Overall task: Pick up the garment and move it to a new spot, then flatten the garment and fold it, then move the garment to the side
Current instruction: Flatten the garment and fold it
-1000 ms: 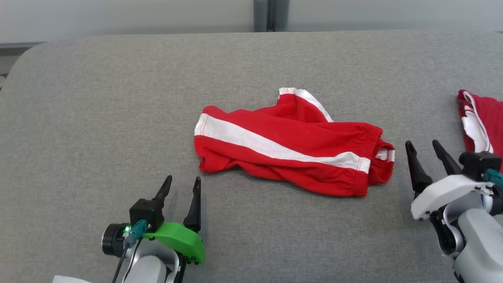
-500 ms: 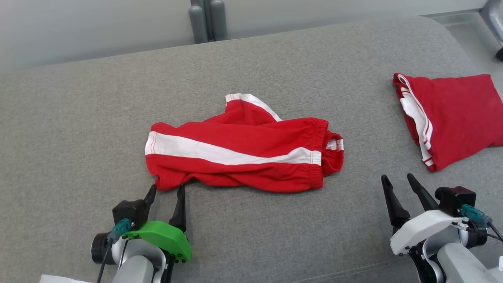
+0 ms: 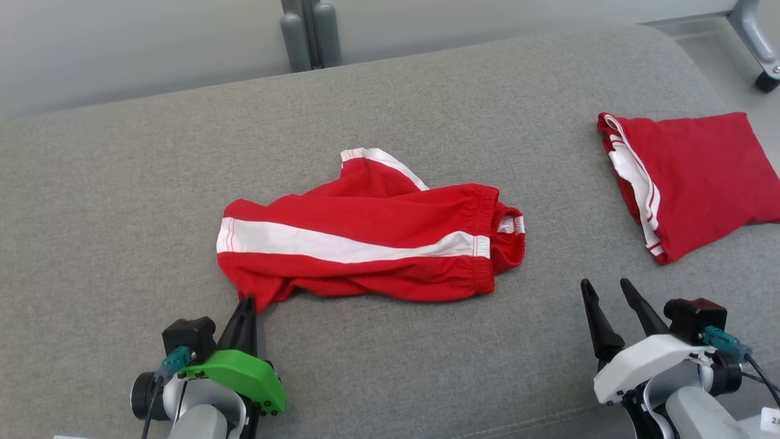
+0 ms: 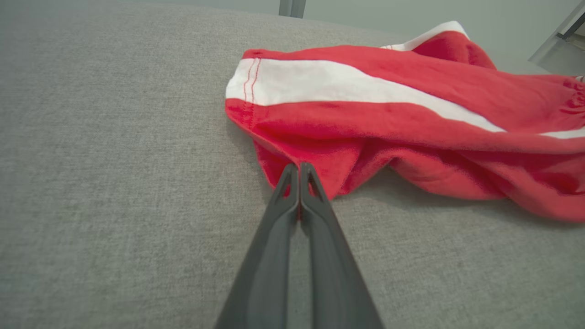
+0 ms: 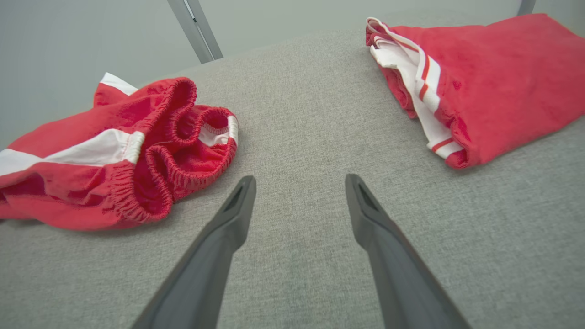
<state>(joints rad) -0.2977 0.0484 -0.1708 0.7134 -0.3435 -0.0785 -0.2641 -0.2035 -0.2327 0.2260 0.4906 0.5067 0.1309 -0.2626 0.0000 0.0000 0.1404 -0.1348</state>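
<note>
Red shorts (image 3: 365, 244) lie crumpled in the middle of the grey cloth pad (image 3: 122, 183) in front of you. A white stripe (image 3: 341, 244) runs along them from 9 o'clock to 3 o'clock. The stretchy waist (image 3: 487, 244) is at the 3 o'clock end, and the leg ends are at the 9 o'clock end. One leg pokes up toward 12 o'clock.

Your left gripper (image 3: 247, 303) sits at 7 o'clock from the shorts. Its two dark fingers are pressed tight together, and their tips touch the low corner of the leg. In the left wrist view the tips sit right on the red edge, but you cannot tell if any cloth is caught between them.

Your right gripper (image 3: 605, 285) is at 4 o'clock from the shorts, near them but not touching. Its fingers stand wide apart with nothing between them, over the pad.

A folded red cloth (image 3: 701, 177) with white trim lies at 2 o'clock from the shorts, well apart from them.
</note>
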